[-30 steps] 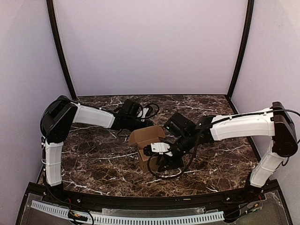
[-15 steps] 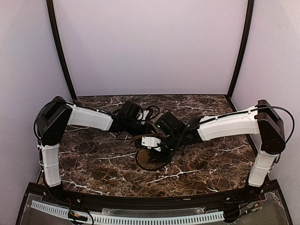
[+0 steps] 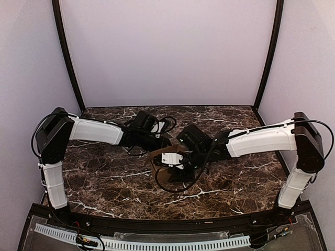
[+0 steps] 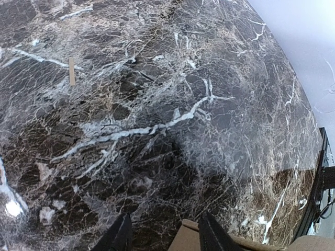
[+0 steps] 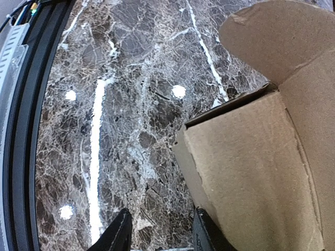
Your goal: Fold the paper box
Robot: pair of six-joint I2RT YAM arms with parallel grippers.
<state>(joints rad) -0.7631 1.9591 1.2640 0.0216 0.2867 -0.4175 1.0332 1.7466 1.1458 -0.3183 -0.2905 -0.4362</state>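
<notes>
Right wrist view: the right gripper [image 5: 159, 235] has its fingers spread over the bare marble table [image 5: 131, 104]. The paper box [image 5: 251, 157] stands just beside the finger at the picture's right, one flap raised beyond it. The left gripper [image 4: 163, 238] is likewise apart, with a strip of cardboard showing low between its fingers, and from above both grippers crowd the mostly hidden box.

Brown paper box [image 5: 251, 172], partly folded, top flap open
</notes>
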